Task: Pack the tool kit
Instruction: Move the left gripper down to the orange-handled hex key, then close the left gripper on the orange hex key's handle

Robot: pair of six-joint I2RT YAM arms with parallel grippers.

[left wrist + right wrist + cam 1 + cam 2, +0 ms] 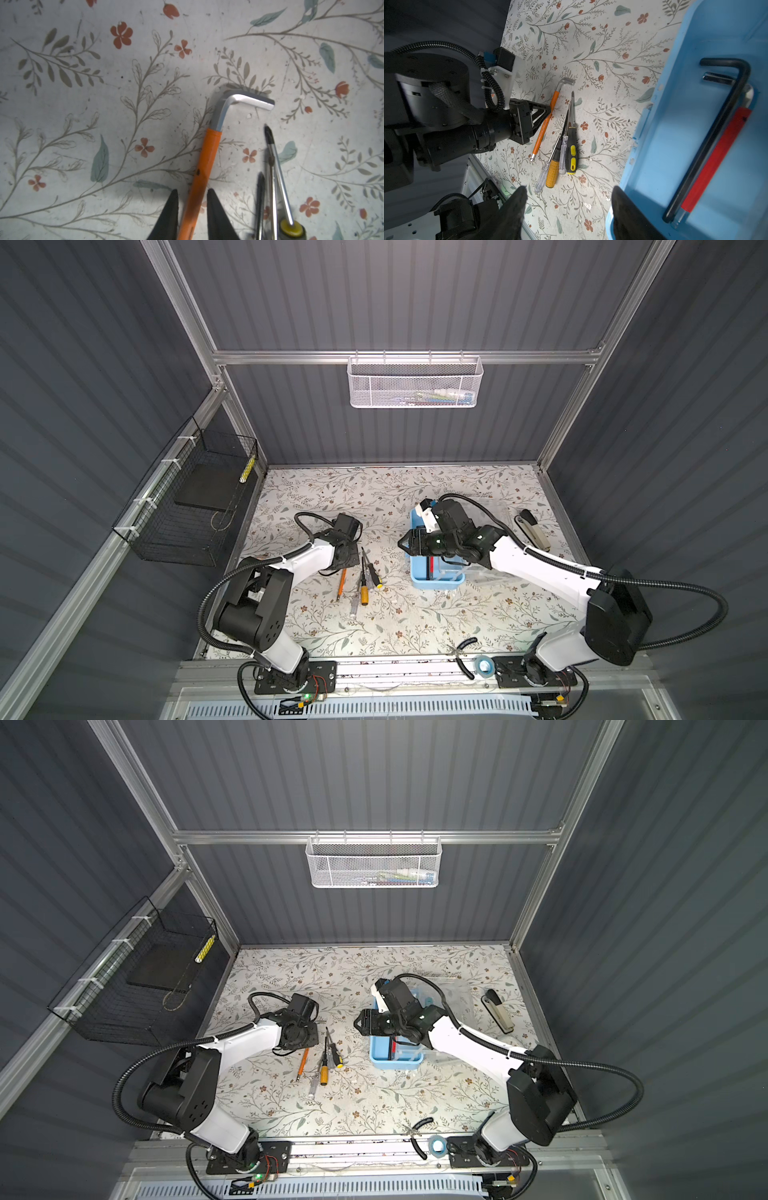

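Straddling the orange-sleeved hex key (207,158), which lies flat on the tabletop (83,104), the left fingers (170,214) stand narrowly parted, one on each side of the sleeve. They do not pinch it yet. A sound grasp probably calls for squeezing square across the sleeve with the tips low enough to catch its round body. A straight lift should then keep the bent steel end from dragging the screwdrivers (291,228) lying just beside it. The tool kit box (436,578) sits open to the right on the tabletop, with a black hex key (724,61) and a red-sleeved one (716,158) inside. The right fingers (627,209) hang wide apart and empty at its rim, and should leave the drop path clear.
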